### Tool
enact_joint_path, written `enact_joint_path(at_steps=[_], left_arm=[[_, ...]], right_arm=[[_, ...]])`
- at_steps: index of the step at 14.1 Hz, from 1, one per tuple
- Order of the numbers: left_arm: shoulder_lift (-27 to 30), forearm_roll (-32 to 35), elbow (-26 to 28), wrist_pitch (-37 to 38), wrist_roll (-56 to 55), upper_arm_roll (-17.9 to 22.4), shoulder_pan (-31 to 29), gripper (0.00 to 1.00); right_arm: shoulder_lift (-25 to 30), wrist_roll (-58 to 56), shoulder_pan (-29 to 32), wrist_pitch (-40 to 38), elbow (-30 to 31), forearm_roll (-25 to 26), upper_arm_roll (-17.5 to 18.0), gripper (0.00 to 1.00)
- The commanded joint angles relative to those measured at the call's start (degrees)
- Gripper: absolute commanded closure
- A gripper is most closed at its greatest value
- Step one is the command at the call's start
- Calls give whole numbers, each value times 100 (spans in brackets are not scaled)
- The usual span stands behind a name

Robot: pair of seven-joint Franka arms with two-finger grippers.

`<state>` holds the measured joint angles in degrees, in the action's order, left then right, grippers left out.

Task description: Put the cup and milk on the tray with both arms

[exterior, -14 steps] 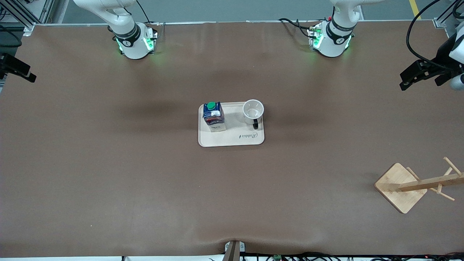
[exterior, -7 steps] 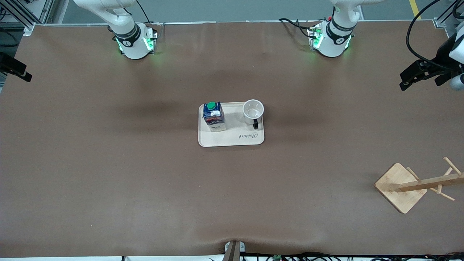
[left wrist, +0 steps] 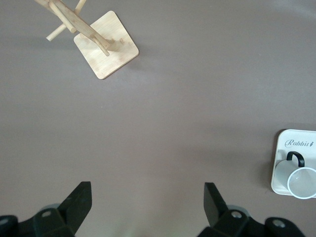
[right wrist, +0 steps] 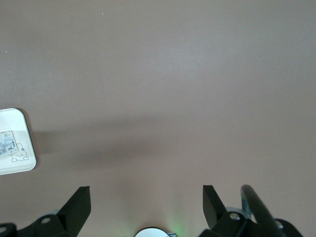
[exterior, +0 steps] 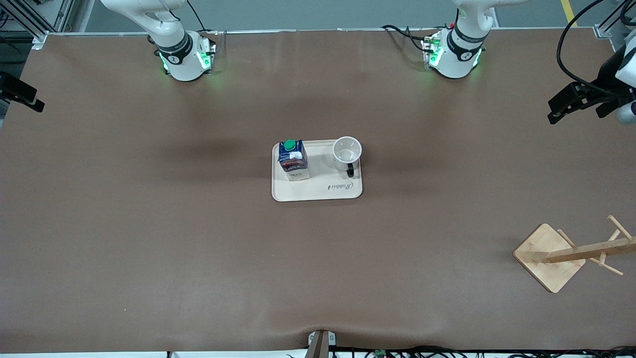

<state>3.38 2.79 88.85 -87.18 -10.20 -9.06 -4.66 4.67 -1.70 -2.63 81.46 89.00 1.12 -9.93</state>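
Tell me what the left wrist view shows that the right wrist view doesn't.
Only the left wrist view shows the cup, the tray's "Rabbit" lettering, and the wooden rack on the table. Only the right wrist view shows the tray's bear drawing and a long shadow on the table. Both show a corner of the tray, bare brown table, and their own hand, left hand and right hand, open and holding nothing.

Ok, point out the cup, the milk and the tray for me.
cup (exterior: 347, 150), front view, inside of the white bowl.
milk (exterior: 292, 161), front view, blue side of the carton.
tray (exterior: 318, 191), front view, bare cream surface near its edge.
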Motion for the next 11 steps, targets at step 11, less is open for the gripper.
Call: enact_joint_path(at_steps=[11], left_arm=[[40,-7,-96,-9,80,18,-44,0]], right_arm=[[16,-41,43,-175,-49,99,79,0]])
